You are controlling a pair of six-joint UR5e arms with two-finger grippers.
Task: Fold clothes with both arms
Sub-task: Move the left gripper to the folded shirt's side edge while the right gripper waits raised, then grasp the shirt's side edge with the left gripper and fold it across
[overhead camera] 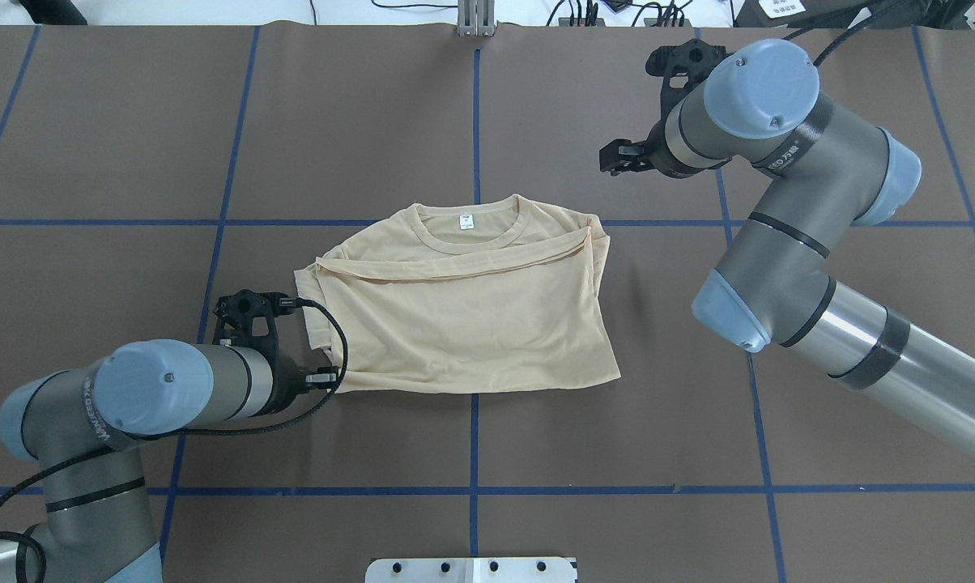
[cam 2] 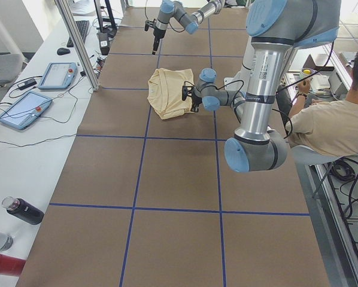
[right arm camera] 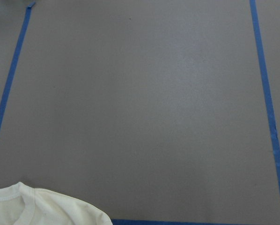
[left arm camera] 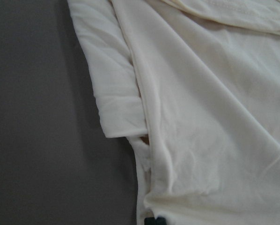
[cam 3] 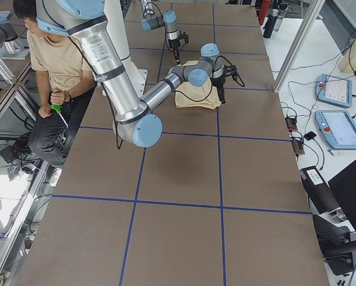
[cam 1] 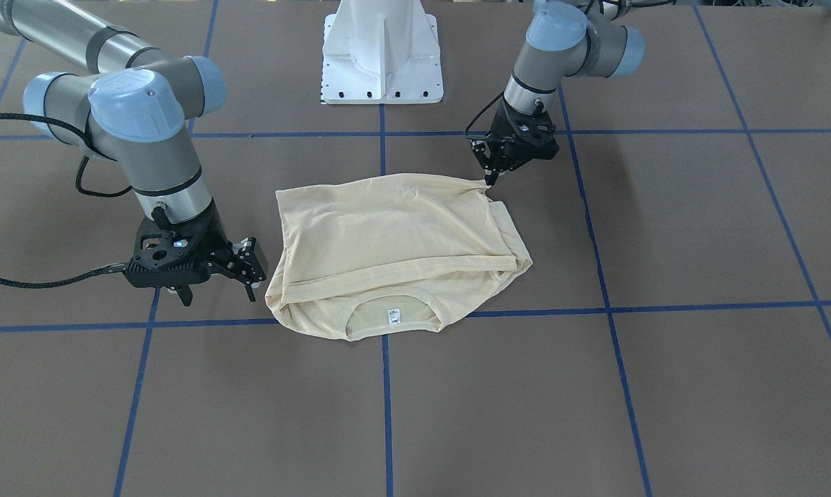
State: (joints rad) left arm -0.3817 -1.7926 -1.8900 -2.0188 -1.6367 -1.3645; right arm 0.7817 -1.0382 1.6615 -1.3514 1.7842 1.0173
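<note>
Shirt (cam 1: 388, 235): pale cream, folded over on itself into a rough rectangle, plain side up, lower part laid over the chest to just short of the neck.
Place: middle of the table, in front of the base, over a crossing of blue tape lines, neck end toward the side away from the robot.
Neck label (cam 1: 392, 316): small, white, showing inside the open round neck.
Sleeve (left arm camera: 116, 93): folded in along the side next to the left gripper, its hem poking out from under the top layer.
Left gripper (cam 1: 489, 181): down at the shirt's corner nearest the robot; jaws pressed together on that corner, cloth pulled to a small peak there.
Right gripper (cam 1: 217, 297): just beside the neck-end corner on the opposite side, apart from the cloth and above the table; jaws spread wide, holding nothing.
Left arm (overhead camera: 163, 389): bent low over the table, wrist close to the shirt's edge.
Right arm (overhead camera: 779, 235): stretched out past the shirt's other side, wrist pointing down.
Table (cam 1: 664, 228): brown covering, marked in squares by blue tape.
Base (cam 1: 382, 62): white, bolted down between the two arms.
Person (cam 2: 337, 128): seated behind the robot in a beige T-shirt, seen in both side views.
Bench (cam 2: 5, 143): white, along the table's far side, with two screens (cam 2: 20, 113) on cables and some bottles (cam 2: 23, 210).
</note>
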